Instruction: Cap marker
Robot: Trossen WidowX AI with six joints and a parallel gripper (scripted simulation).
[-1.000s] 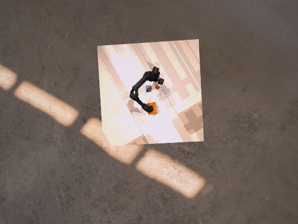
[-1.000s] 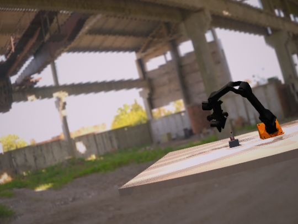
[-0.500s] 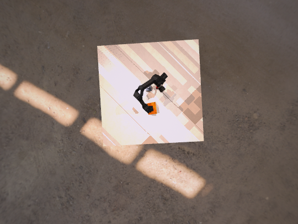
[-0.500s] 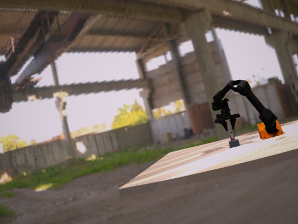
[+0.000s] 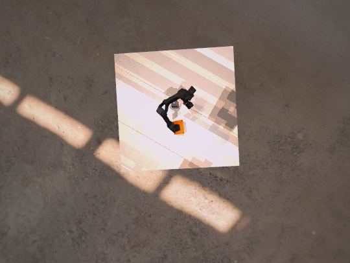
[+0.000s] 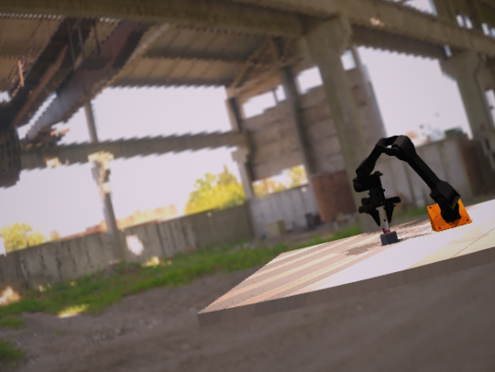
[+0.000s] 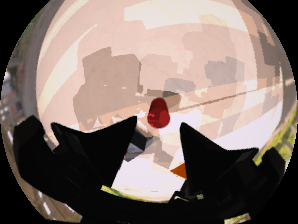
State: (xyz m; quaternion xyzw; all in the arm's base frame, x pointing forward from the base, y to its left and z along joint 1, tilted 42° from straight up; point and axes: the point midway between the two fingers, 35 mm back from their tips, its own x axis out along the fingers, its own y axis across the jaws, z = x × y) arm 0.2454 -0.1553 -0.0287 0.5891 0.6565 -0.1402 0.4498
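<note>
The red cap stands loose on the table, to the right of the grey holder block in the top view. The marker stands upright in the block. In the exterior view red shows just above the block, and I cannot tell cap from marker there. My gripper is open and empty and points down above the cap. In the wrist view the cap shows in line with the gap between the fingertips, below them. One finger partly hides the block there.
The arm's orange base plate stands on the square table. The holder block with the upright marker is close beside the cap, on one finger's side. The arm bends around above the block.
</note>
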